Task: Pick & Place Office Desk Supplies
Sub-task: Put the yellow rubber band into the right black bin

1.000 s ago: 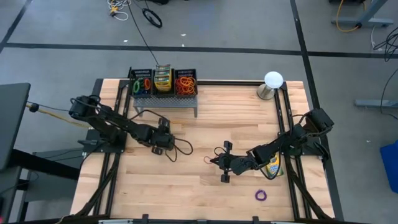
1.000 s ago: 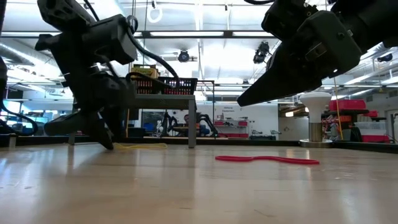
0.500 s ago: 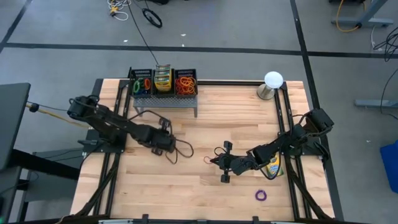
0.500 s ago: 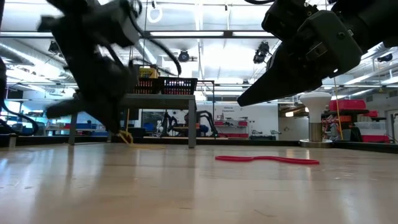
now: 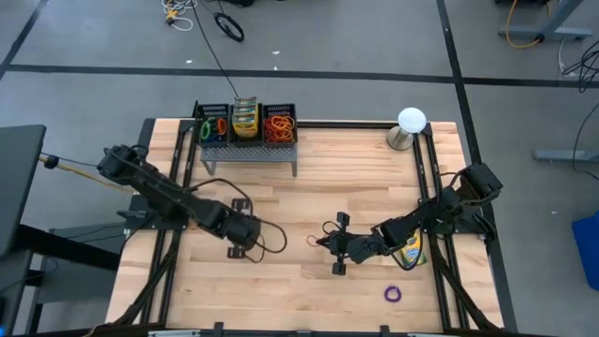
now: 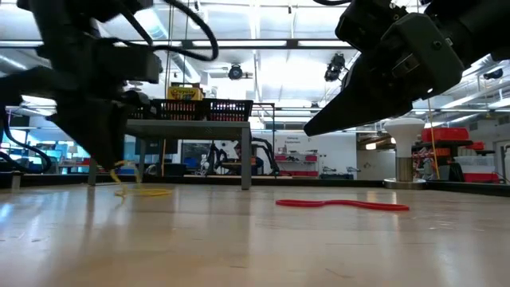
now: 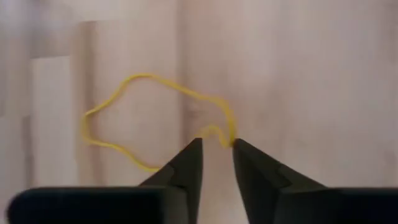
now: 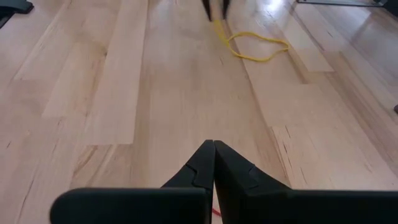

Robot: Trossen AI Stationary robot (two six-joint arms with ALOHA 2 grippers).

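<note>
A yellow rubber band (image 7: 149, 118) lies on the wood near the table's middle left; it also shows in the low view (image 6: 142, 191) and the right wrist view (image 8: 256, 47). My left gripper (image 7: 216, 142) (image 5: 238, 249) points down at its edge, fingers a little apart. A red rubber band (image 6: 343, 205) (image 5: 314, 241) lies flat near the table's middle. My right gripper (image 8: 213, 146) (image 5: 328, 245) hovers shut just above it, slanting down. A crayon box (image 5: 410, 251) lies beside the right arm. My left gripper comes from above, and a small bend of the yellow band (image 7: 222, 133) sits right at one fingertip (image 7: 239, 148). The fingers stand apart around it. One strand (image 6: 119, 172) rises off the table toward the fingers while the loop lies on the wood. Whether the bend is caught, I cannot tell.
A black divided tray (image 5: 245, 126) on a metal stand at the far edge holds coloured bands and crayon boxes. A white ball on a metal base (image 5: 410, 126) stands far right. A purple band (image 5: 393, 293) lies near the front right. Bare wood spreads between the arms.
My left gripper has gone toward the table's near edge and rolled about its own axis. One strand of the yellow band, flat on the wood a second ago, has come up off the table, and the band has been dragged along with the gripper.
</note>
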